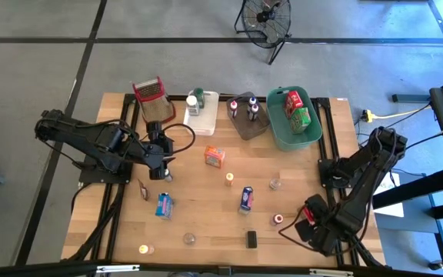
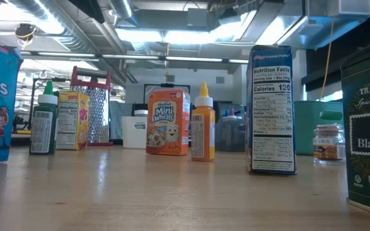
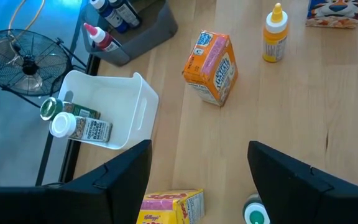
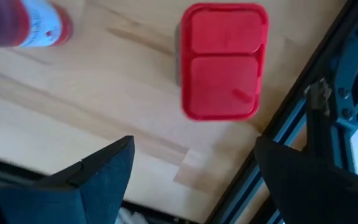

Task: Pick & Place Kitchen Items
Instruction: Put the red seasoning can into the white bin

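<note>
Kitchen items point(image 1: 214, 157) scattered over table point(image 1: 198, 219); several already in white bin point(image 1: 208, 114), grey bin point(image 1: 246, 125), green bin point(image 1: 281, 132).

Risks, judged: left gripper point(image 1: 160, 166) could clip yellow box point(image 3: 166, 207) or green-capped bottle point(image 3: 254, 211) on descent, since both sit close under spread fingers point(image 3: 120, 180); tip-over likely if one finger lands on a top. Possible double grab. Orange Mini-Wheats box point(image 3: 211, 67) and yellow squeeze bottle point(image 3: 275, 33) well clear ahead.

Right gripper point(image 1: 311, 225) low at near right table edge, fingers point(image 4: 98, 171) spread, holding nothing. Red-capped can point(image 4: 222, 60) ahead of them, apart, near the frame rail; could nudge it off the edge.

Left fingers empty, straddling the gap between box and bottle, not touching either as far as visible.
</note>
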You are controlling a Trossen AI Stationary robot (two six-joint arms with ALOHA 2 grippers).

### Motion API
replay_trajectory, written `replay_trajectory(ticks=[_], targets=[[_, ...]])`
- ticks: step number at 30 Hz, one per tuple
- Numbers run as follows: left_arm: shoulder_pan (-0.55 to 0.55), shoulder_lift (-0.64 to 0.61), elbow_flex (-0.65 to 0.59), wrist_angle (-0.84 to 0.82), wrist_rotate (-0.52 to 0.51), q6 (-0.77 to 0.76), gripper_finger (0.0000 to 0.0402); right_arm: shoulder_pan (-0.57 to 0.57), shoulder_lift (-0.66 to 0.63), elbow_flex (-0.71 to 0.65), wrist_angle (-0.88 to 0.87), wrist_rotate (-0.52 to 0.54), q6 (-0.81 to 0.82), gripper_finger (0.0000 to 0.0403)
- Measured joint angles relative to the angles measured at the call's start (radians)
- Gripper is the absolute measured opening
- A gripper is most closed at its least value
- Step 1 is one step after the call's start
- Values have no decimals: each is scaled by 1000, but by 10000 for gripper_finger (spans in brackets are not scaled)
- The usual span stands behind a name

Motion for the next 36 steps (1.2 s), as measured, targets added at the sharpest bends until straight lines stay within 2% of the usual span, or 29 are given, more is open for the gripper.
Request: replay_trajectory(ticks=[13,19,36], targets=[[0,0,0,0,0,8,260,0,0,-103,-23,1,-45,337],[0,0,0,0,0,8,262,-2,0,-135,24,1,-63,337],[0,0,0,0,0,8,261,-2,0,-139,56,35,-112,335]])
